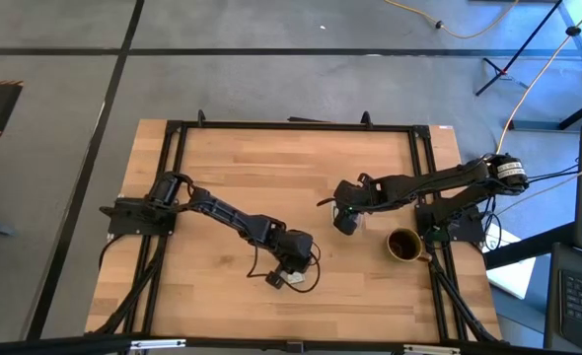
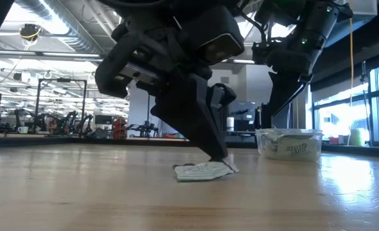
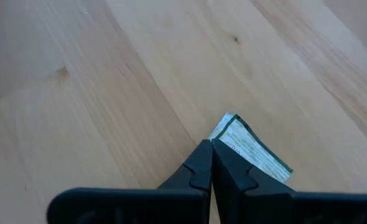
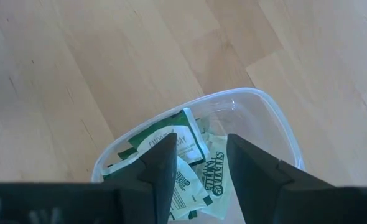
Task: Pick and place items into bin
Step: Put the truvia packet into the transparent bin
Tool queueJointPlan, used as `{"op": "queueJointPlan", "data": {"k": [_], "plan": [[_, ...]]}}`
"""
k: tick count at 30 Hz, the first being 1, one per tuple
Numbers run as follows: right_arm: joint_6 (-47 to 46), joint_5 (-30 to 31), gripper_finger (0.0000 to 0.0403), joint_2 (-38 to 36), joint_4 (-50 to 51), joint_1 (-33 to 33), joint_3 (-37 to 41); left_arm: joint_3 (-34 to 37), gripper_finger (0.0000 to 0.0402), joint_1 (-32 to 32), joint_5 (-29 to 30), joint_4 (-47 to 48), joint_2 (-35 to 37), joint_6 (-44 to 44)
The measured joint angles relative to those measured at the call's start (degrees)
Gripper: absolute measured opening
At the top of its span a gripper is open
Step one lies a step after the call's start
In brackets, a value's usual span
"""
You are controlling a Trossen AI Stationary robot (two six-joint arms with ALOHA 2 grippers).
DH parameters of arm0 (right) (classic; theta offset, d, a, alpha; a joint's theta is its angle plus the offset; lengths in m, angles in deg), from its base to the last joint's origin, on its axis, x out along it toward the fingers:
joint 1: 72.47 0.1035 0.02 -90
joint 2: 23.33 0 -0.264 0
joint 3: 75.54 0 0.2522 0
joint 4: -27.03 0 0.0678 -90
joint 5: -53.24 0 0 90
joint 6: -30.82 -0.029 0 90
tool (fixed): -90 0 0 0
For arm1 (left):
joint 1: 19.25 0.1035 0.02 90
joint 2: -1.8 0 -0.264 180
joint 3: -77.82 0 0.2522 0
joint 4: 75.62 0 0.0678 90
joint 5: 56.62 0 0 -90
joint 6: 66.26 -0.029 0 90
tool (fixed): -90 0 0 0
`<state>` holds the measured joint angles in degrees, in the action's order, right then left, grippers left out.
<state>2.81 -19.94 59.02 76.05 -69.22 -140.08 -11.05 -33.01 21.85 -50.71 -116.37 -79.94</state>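
A small pale green and white packet [image 2: 202, 171] lies on the wooden table toward its near edge, with my left gripper [image 2: 219, 158] shut on one end of it. The same packet [image 3: 253, 149] sticks out sideways from the shut fingertips [image 3: 202, 152] in the left wrist view. The clear bin [image 4: 258, 94] stands right of the table's middle and holds several packets [image 4: 193, 177]. My right gripper [image 4: 201, 148] hangs open just above the bin, touching nothing. My left gripper pinches the packet's end [image 3: 226, 132] between the very tips of its two fingers. The fingers slant steeply down onto it from the table's left and far side. The pinched end [image 2: 227, 167] is raised a little; the packet's other end [image 2: 182, 172] is at the table top.
A mustard yellow mug [image 1: 402, 244] stands near the right edge, close to the bin [image 2: 290, 144]. A black frame [image 1: 291, 125] runs around the table's rim. Bare wood lies to the left and far side of my left gripper [image 1: 291, 270].
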Motion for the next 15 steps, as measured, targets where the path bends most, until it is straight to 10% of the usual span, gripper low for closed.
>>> {"op": "queueJointPlan", "data": {"k": [8,15], "plan": [[0.00,0.00,0.0144,0.00,-0.02,0.00,0.00,-0.17,0.0002,0.19,3.33,0.91,2.91,-0.64],[5.61,-1.13,0.0144,0.00,0.51,0.04,0.00,-0.21,0.0002,0.72,17.49,0.20,6.89,-1.93]]}}
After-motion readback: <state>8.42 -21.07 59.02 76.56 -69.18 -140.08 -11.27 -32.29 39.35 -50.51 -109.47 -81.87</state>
